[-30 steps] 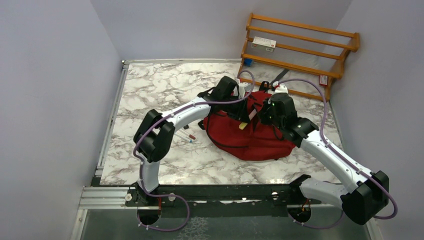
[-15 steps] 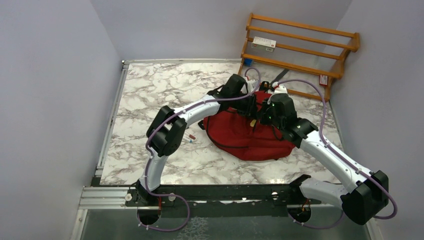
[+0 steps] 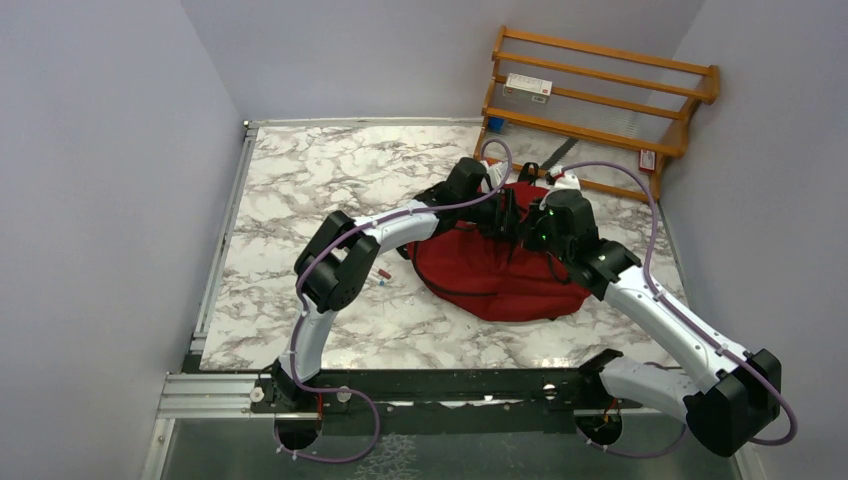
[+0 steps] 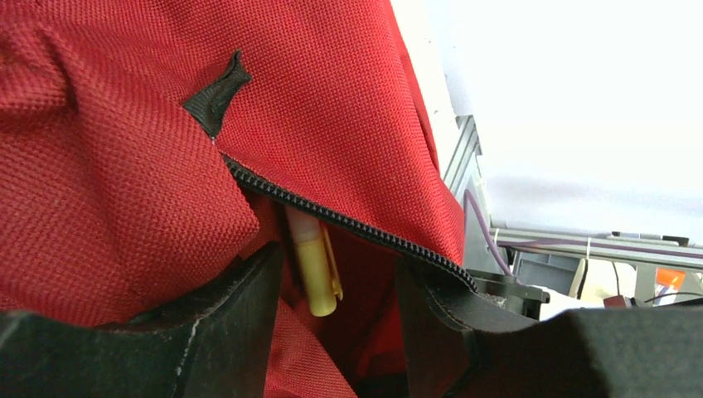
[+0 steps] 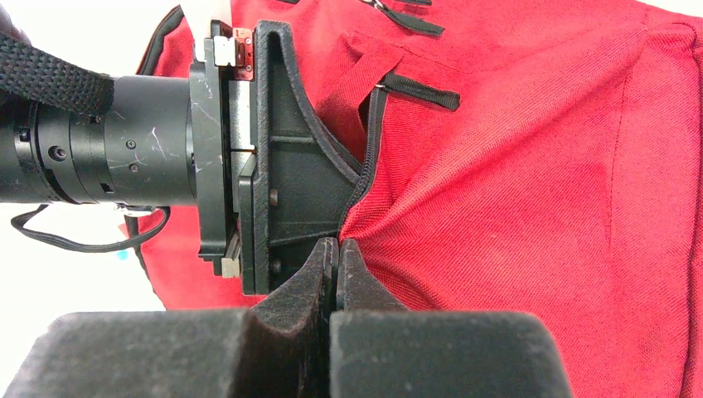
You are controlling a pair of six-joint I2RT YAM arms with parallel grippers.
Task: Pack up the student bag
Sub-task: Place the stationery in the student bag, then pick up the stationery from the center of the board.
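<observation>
One student bag (image 3: pixel 490 280), dark red, lies slumped on the marble table (image 3: pixel 320 190), right of centre in the overhead view and below the one wooden rack (image 3: pixel 600 70) in the upper right corner. Two arms are present, and both reach to the upper edge of the bag. The left gripper (image 4: pixel 340 323) has its two fingers (image 4: pixel 240 315) spread apart at the mouth of a zipped pocket. One yellow pen (image 4: pixel 313 274) stands between them, its upper end tucked under the black zip (image 4: pixel 348 224). The pen sits close to the finger at the lower left of the wrist view, with a clear gap on its other side. The right gripper (image 5: pixel 336 253) has its two fingers pressed together, tips against the fabric lip beside the zip, right next to the black body of the left gripper. Whether a fold of cloth is caught between them I cannot tell. Two small pen-like items (image 3: pixel 383 277) lie on the table just left of the bag, too small to identify. One white box (image 3: pixel 528 87) rests on the upper shelf of the rack.
</observation>
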